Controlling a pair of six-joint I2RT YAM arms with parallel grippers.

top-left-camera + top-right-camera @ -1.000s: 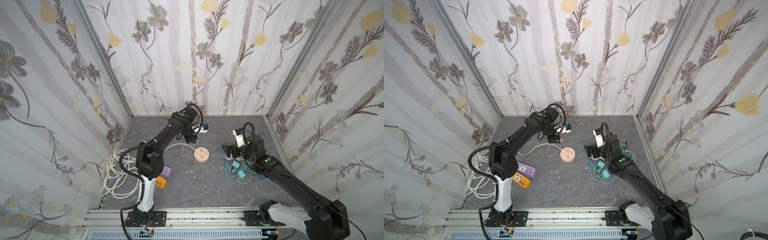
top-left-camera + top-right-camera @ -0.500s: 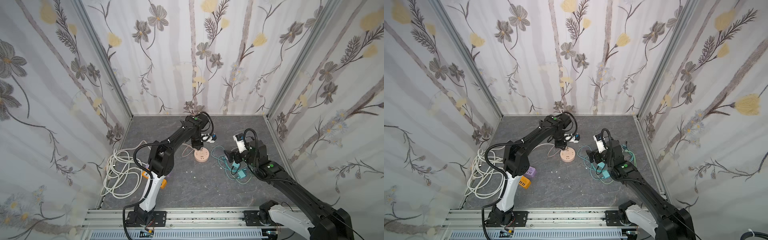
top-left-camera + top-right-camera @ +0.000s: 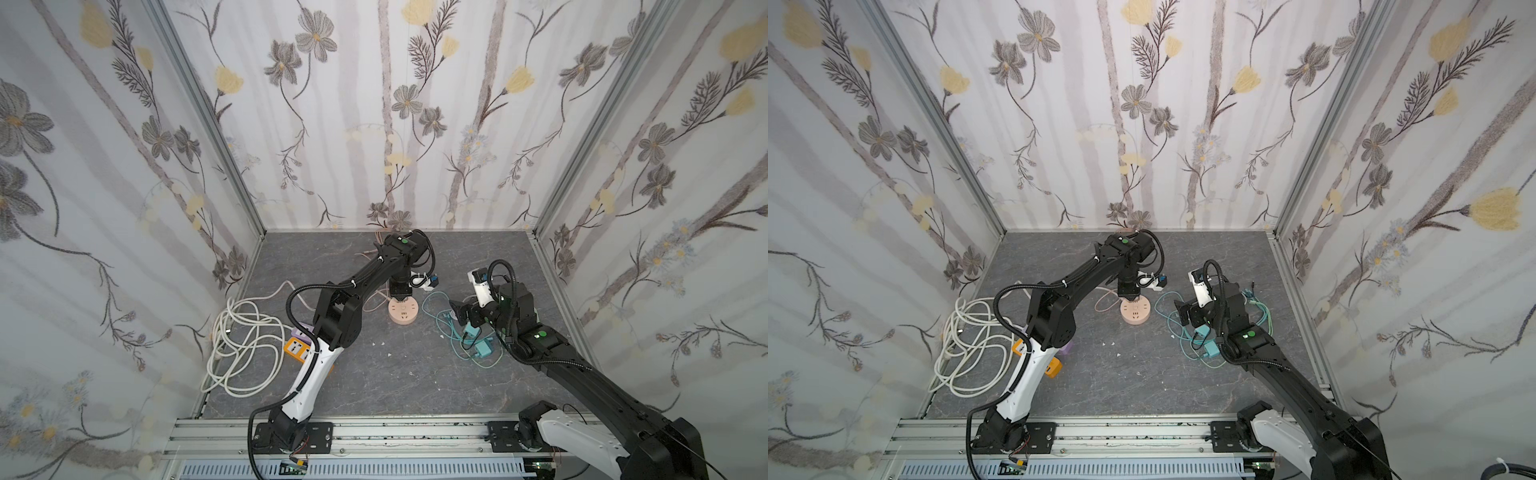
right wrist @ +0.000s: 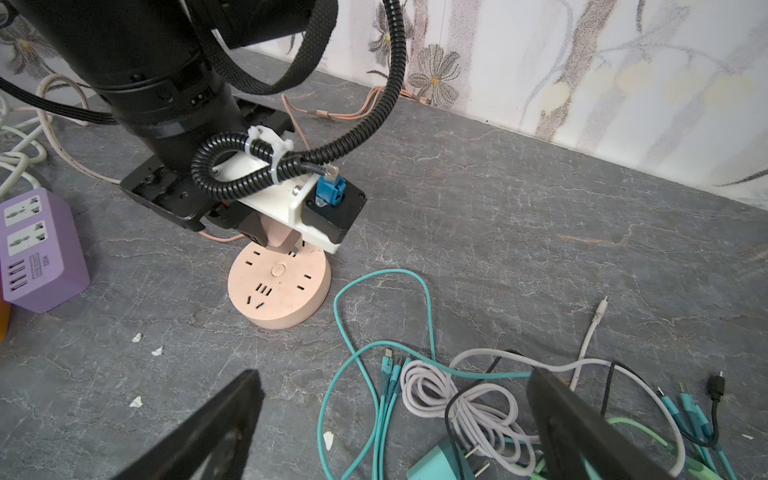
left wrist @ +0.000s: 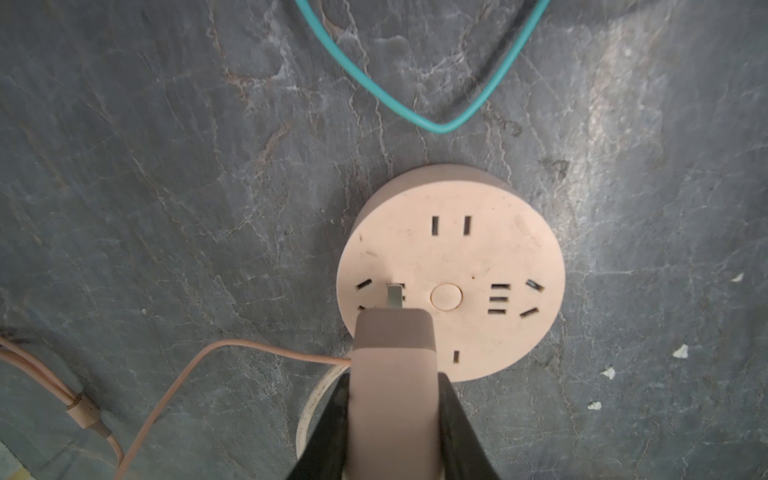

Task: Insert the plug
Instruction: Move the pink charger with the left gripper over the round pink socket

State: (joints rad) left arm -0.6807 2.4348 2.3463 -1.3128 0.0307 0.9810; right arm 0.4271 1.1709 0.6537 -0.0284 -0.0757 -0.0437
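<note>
Two arms reach over a grey, stone-patterned worktop [image 3: 415,374]. My left fingers [image 5: 461,432] are pinching a pink plug [image 5: 392,374], one black finger on each side, holding it upright over a round pink socket [image 5: 478,257]. In both top views the socket lies flat near the middle of the worktop. One metal prong [image 5: 394,296] shows under the plug, its tip meeting the socket's face at a slot beside the centre button. I cannot tell how deep it sits. A thin pink cord [image 5: 208,353] curves across the worktop beside the socket, and a loop of teal cable [image 5: 440,126] lies just beyond it. My right fingers [image 4: 208,432] are spread wide above a tangle of cables [image 4: 457,399] to the right of the socket. A purple power strip [image 4: 33,249] and a white cable coil [image 3: 245,345] lie off to the left
</note>
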